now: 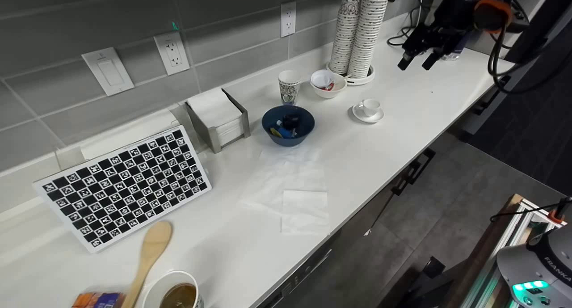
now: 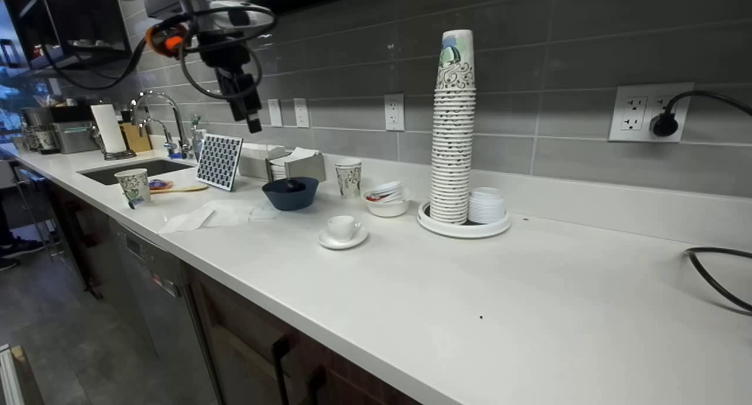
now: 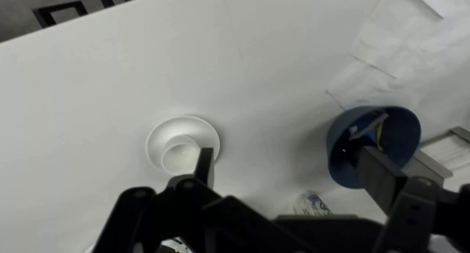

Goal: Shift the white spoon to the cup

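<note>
A small white cup [image 1: 371, 107] stands on a white saucer [image 1: 361, 116] on the counter; the cup also shows in an exterior view [image 2: 341, 228] and in the wrist view [image 3: 179, 159]. I cannot clearly make out the white spoon in any view. A white bowl [image 1: 333, 93] behind the saucer holds small white items, with something thin at its rim that I cannot identify. My gripper [image 1: 417, 64] is open and empty, high above the counter. In the wrist view its fingers [image 3: 288, 159] are wide apart, one overlapping the saucer, the other the blue bowl [image 3: 335, 135].
Tall stacks of paper cups [image 2: 452, 152] stand on a round tray by the wall. A paper cup [image 1: 289, 89] and napkin holder [image 1: 214, 140] stand near the blue bowl. A checkered board [image 1: 125, 183], wooden spoon [image 1: 153, 245] and paper cup of brown liquid [image 2: 134, 187] lie farther along.
</note>
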`<state>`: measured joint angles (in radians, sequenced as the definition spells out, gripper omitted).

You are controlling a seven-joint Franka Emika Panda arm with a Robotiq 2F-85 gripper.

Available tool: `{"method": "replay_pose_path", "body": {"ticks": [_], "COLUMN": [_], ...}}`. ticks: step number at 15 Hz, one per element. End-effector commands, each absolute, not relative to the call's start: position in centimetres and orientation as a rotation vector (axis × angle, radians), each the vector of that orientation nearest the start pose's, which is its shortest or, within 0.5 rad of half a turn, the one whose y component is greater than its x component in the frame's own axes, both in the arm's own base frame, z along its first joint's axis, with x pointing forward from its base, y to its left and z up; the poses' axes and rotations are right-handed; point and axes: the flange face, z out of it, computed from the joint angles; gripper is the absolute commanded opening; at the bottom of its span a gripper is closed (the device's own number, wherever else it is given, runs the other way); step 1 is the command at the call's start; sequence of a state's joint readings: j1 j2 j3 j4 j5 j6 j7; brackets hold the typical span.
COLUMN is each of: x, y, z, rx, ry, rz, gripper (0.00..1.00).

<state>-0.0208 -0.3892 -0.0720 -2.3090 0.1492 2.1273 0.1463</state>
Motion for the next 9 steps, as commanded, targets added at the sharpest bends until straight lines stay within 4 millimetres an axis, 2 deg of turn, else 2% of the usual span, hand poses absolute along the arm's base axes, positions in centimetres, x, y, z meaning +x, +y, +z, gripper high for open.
{"method": "replay_pose_path", "body": {"ticks": [1,3,4,6,9], "x": [49.8,51.0,48.7,50.0,50.8], "y": [-10.3,-12.7,-11.7,-13.1,-12.8], "z": [51.9,51.1,51.4,50.5,50.3], "rx": [-2.731,-2.673,-2.717,-2.702,-2.702], "ry": [0.498,0.629,0.568,0.615,0.617], "rz": [-0.282,-0.234,-0.284,-0.257,-0.243], "gripper": [1.0,1.0,1.0,1.0,1.0]}}
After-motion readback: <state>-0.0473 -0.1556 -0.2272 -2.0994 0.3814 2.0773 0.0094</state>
